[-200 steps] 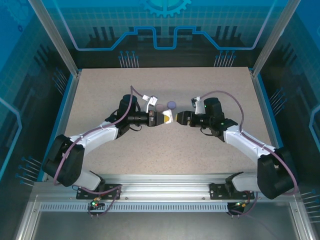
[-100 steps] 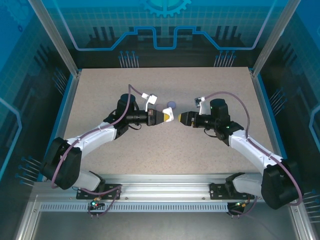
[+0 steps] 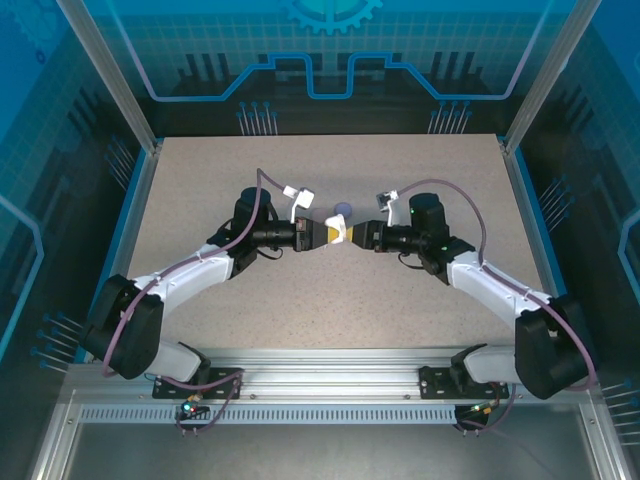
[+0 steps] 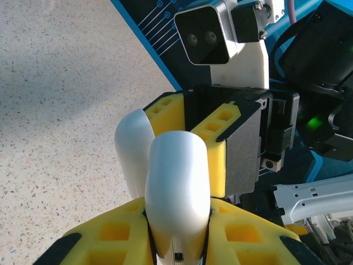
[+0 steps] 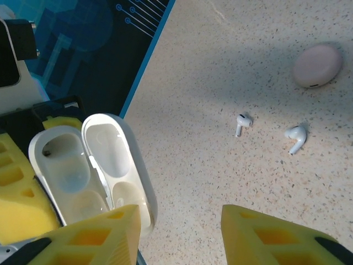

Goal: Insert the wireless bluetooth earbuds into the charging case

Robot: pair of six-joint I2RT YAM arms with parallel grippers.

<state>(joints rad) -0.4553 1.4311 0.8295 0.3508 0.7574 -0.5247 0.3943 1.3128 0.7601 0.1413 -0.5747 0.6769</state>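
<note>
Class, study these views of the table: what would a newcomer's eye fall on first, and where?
Two robot arms meet head-on at mid-table, the left claw clamped on an open white case and the right claw gaping beside it. Two loose white earbuds lie on the speckled table, a closed pink case near them.

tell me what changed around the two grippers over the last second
The right gripper backed away to the right, then came back in toward the open white plastic charging case, with its jaws narrowing but still open around nothing. The left gripper barely shifted and stayed shut on that case. The small rounded purple case behind them stayed put.
</note>
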